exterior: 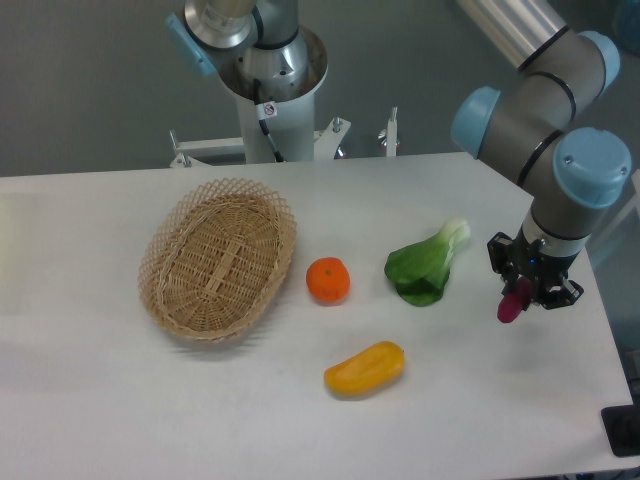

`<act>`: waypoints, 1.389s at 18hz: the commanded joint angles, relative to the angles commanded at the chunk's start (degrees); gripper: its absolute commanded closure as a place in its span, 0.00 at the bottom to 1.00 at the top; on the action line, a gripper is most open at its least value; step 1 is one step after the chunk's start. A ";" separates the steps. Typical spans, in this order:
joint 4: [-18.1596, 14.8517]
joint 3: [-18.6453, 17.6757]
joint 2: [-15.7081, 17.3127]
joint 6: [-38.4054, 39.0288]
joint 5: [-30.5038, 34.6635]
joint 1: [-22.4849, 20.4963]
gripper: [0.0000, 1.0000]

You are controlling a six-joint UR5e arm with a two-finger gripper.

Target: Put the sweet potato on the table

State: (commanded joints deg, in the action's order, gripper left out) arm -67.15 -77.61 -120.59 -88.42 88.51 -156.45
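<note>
Magenta is poking out below the gripper (524, 292): the jaws are clamping the sweet potato (510, 304) by its upper end, its long axis hanging steeply down toward the table (480, 400), near the right edge. The tip is not touching the white top; how far above it the tip hangs is hard to tell.

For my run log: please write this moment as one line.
gripper: shut on sweet potato | position: right side, above table | placed: not yet | basket: empty
</note>
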 joint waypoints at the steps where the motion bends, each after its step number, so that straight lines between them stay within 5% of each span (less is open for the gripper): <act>1: 0.00 0.00 0.00 -0.09 -0.09 0.00 0.80; 25: -0.62 -0.44 0.70 7.72 -0.53 3.86 0.79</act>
State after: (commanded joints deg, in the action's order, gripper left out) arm -67.76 -78.05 -119.88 -80.69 87.98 -152.58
